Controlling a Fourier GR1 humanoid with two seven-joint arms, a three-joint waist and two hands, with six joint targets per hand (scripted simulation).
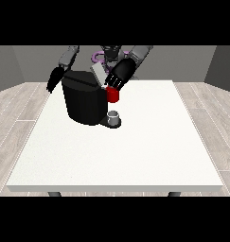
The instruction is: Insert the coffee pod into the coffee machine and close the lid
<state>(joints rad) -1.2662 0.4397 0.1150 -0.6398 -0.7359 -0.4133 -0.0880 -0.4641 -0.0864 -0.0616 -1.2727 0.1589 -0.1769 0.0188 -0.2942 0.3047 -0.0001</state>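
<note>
The black coffee machine stands on the white table at the back left. Its grey lid is tilted up at the top. A red thing at the machine sits on its front right side. The hand at the view's right hangs just above that red thing and beside the lid. The hand at the view's left hangs at the machine's far left side, fingers straight and pointing down, holding nothing. A small grey thing stands on the machine's base; I cannot tell it for the pod.
The table's near edge runs across the front. Wooden floor surrounds the table on both sides.
</note>
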